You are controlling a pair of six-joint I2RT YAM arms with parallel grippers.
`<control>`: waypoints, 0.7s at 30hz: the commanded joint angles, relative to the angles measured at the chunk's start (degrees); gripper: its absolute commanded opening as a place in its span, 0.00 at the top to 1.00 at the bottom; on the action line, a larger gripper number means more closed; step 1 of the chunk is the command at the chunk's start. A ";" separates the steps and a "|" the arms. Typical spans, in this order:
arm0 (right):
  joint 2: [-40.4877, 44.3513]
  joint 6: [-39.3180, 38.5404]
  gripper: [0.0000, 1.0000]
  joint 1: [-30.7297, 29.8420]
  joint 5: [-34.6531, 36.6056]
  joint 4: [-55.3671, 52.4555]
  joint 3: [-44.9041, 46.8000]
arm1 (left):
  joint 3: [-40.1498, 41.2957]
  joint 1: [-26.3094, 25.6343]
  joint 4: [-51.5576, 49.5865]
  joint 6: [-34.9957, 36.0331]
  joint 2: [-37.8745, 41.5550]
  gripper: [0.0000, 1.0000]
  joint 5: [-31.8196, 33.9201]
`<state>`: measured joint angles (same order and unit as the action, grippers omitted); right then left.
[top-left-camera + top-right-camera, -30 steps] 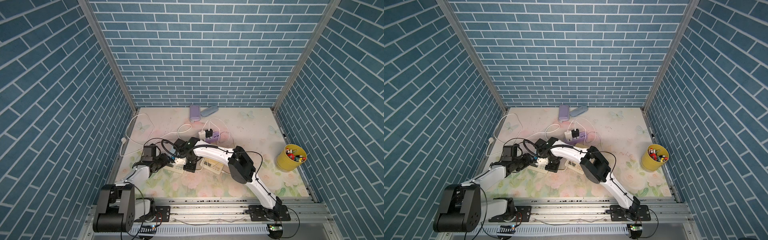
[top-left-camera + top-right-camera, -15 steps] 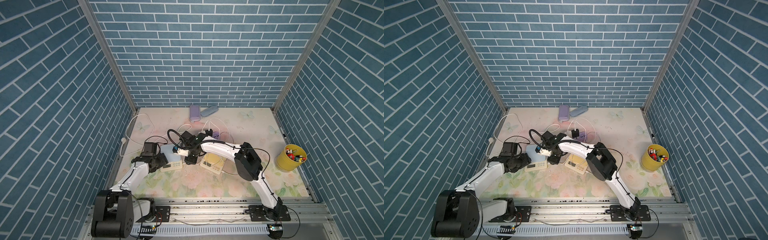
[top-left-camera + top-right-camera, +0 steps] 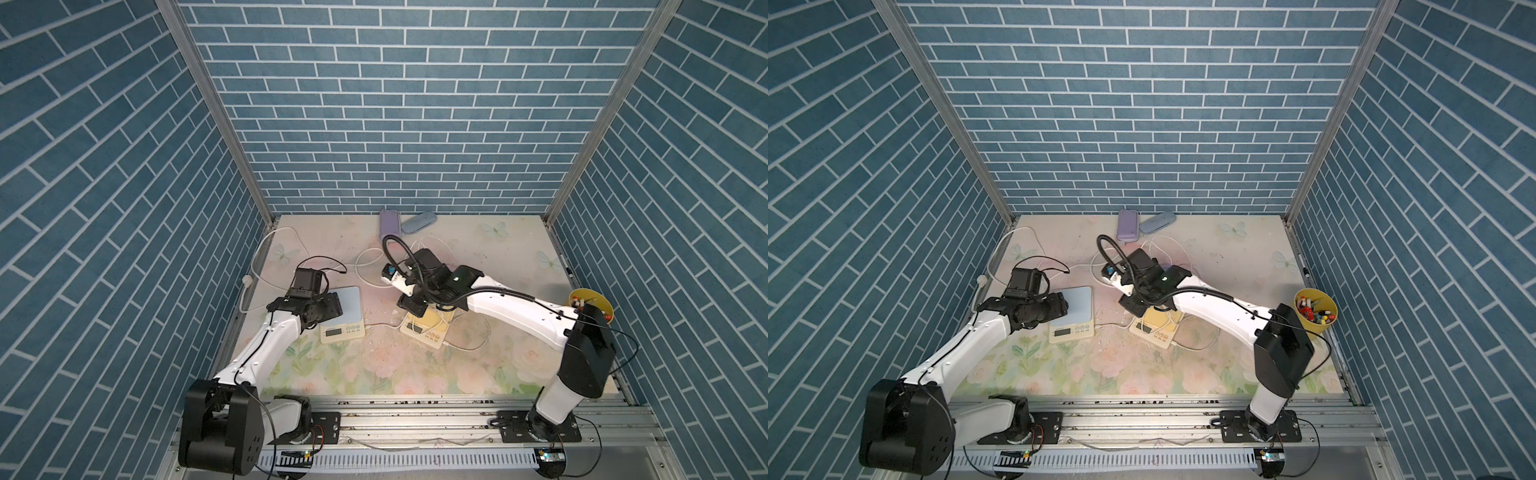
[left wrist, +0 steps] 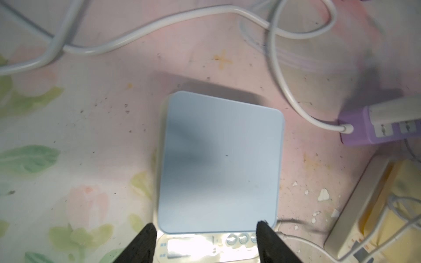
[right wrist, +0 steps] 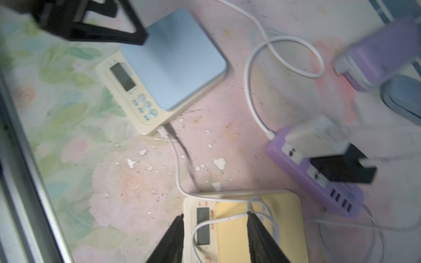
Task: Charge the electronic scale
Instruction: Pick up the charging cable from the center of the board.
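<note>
- While both arms lean over the flowery surface (image 3: 498, 257) in both top views, the blue scale (image 3: 347, 307) lies flat at about 9 o'clock from the yellow scale (image 3: 430, 330), a little apart from it.
- The left pincer (image 3: 332, 305) hangs over the 9 o'clock side of the blue scale. The right pincer (image 3: 409, 305) hangs over the 11 o'clock corner of the yellow scale.
- A yellow cup (image 3: 1314, 318) full of small things stands at the 3 o'clock edge of the surface.
- Seen from the left wrist, the left pincer (image 4: 206, 236) is wide apart and holds nothing. Its black fingers (image 4: 148, 241) hang above the button end of the blue scale.
- Seen from the right wrist, the right pincer (image 5: 215, 236) is apart too, above the yellow scale.
- A thin white cable (image 5: 177, 168) has its end against the side of the blue scale by the buttons. It runs over the yellow scale and loops between the fingers, but it is not pinched.
- A purple power strip (image 5: 296, 164) lies near the yellow scale, with a white block and a black block plugged in.
</note>
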<state>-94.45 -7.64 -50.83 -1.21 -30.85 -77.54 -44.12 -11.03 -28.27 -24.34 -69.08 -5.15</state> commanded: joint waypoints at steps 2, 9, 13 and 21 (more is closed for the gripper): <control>5.91 14.11 0.53 7.34 7.22 1.15 8.28 | -3.55 -9.17 2.30 8.10 -0.36 0.29 2.01; 17.04 23.54 0.48 17.88 7.70 3.58 21.13 | -15.91 -33.15 4.88 30.31 -11.53 0.29 9.84; 20.45 27.32 0.45 23.01 5.28 3.39 25.69 | -20.35 -43.01 9.28 46.29 -18.16 0.28 9.23; 24.58 29.23 0.44 35.11 -2.64 4.14 32.46 | -38.04 -50.24 1.06 61.12 -38.75 0.30 13.31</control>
<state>-72.01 18.26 -16.75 -0.67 -27.35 -45.95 -78.30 -60.64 -22.59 28.77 -103.18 4.36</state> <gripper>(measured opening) 0.557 0.703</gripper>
